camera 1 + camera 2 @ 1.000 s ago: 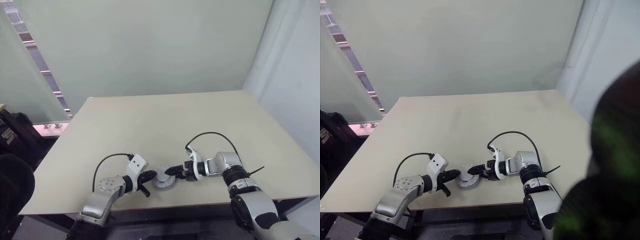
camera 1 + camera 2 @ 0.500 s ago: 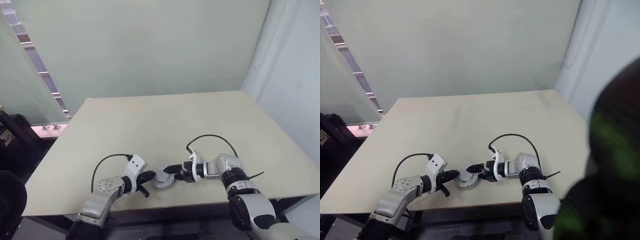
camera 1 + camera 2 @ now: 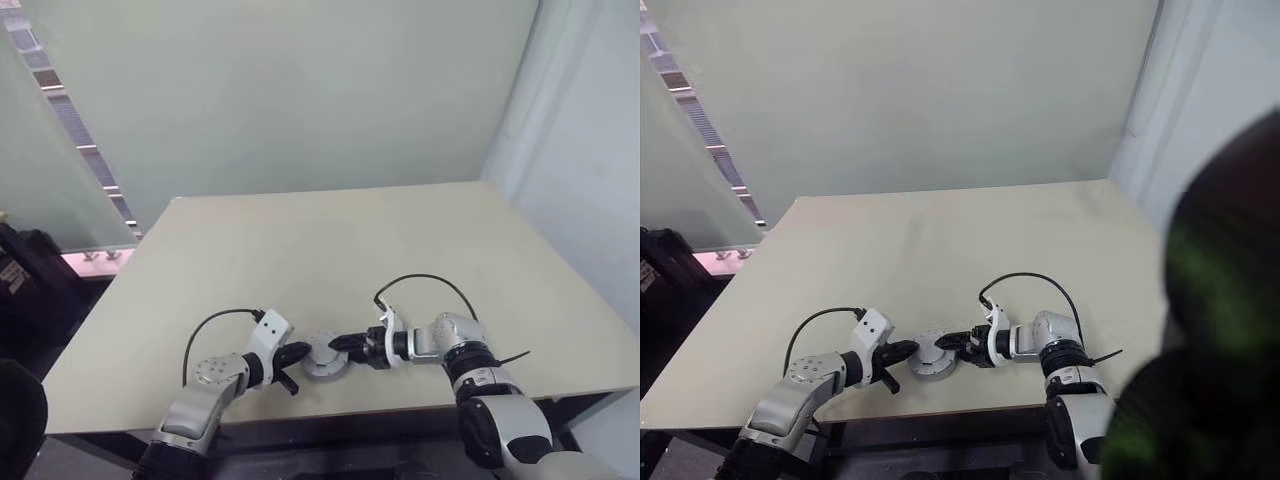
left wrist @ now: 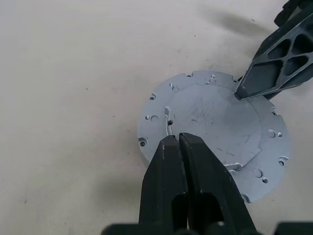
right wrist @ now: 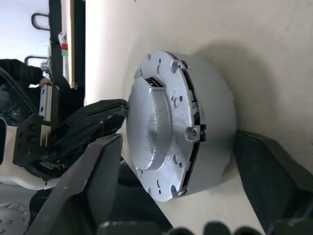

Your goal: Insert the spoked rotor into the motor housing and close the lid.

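Observation:
The motor housing [image 5: 210, 122], a grey round body, sits on the table near its front edge. The grey lid [image 4: 215, 127], a flat disc with small holes and a raised centre, lies on top of it. The spoked rotor is hidden. My left gripper [image 4: 177, 140] is shut, and its tips rest on the lid's rim on the left side. My right gripper [image 3: 340, 345] comes in from the right. It is open, with one finger on each side of the housing, and one fingertip [image 4: 244, 90] sits at the lid's far rim.
The beige table [image 3: 350, 240] stretches wide behind the housing, and its front edge lies just below both grippers. A glass partition [image 3: 60, 150] stands at the left and a wall behind. A dark blurred shape [image 3: 1210, 350] covers the lower right of the right eye view.
My right gripper's fingers have drawn closer together around the housing. The left gripper and the housing have stayed in place.

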